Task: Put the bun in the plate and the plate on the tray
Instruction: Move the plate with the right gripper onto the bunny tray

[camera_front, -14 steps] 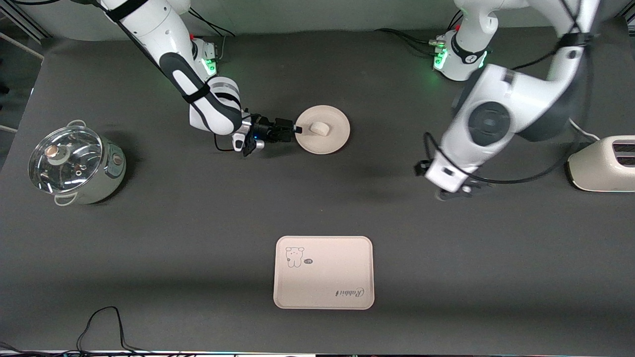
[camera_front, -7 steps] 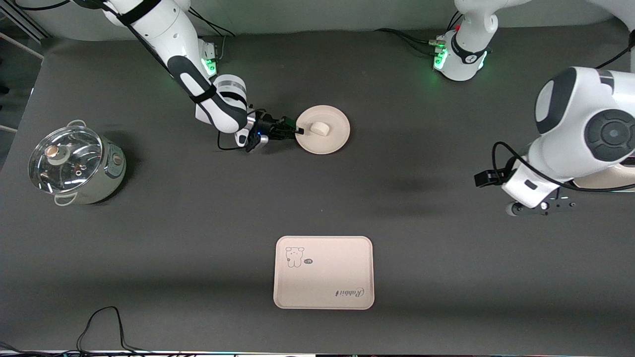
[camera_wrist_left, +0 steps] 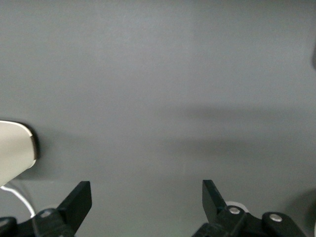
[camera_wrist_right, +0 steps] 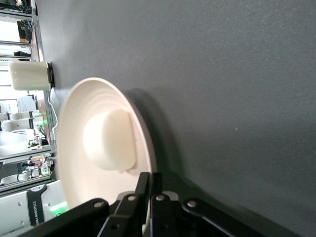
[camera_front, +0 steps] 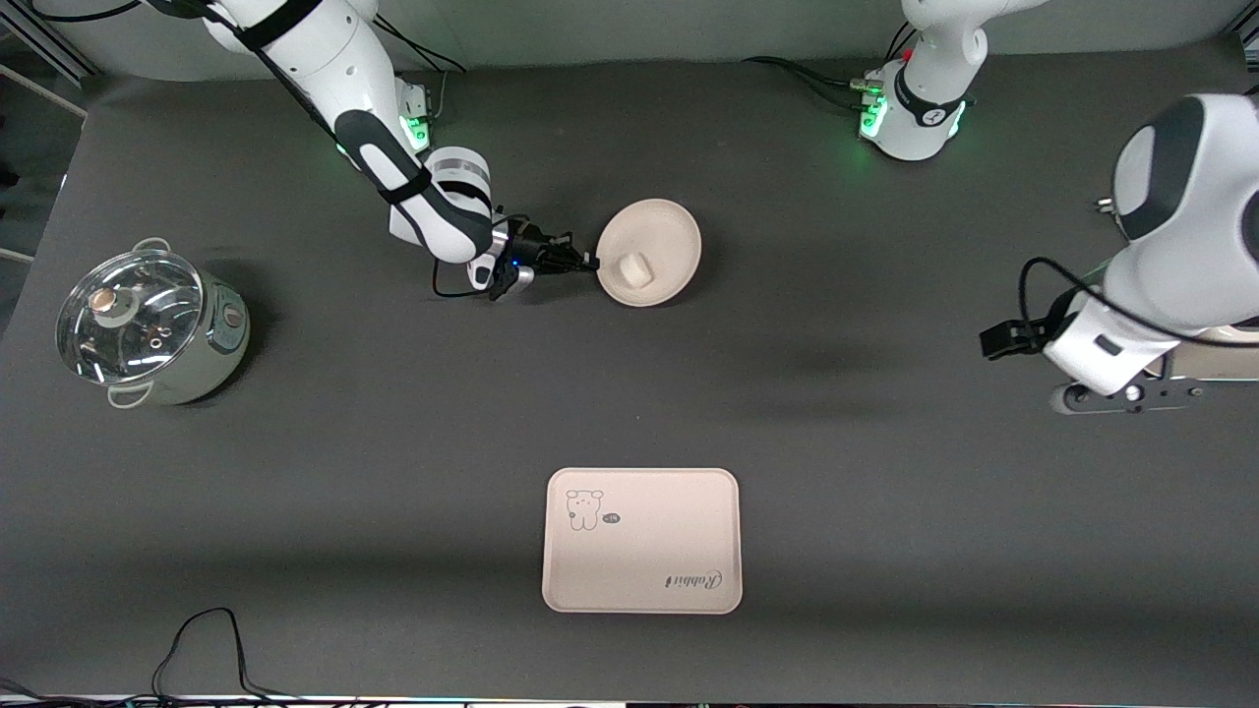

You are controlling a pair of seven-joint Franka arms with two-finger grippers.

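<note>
Farther from the front camera than the tray (camera_front: 641,540), the plate (camera_front: 664,236) sits tilted, its rim pinched in the closed right claw (camera_front: 593,264) at the edge toward the right arm's end. On the plate rests the bun (camera_front: 634,268). It seems lifted off the surface (camera_front: 393,442), though that is hard to judge. Well apart from the tray, toward the left arm's end, the left claw (camera_wrist_left: 147,197) waits, spread wide and empty.

We read only one text: the script word "Rabbit" printed upside down on the tray (camera_front: 641,540), near its corner toward the left arm's end of the counter.
</note>
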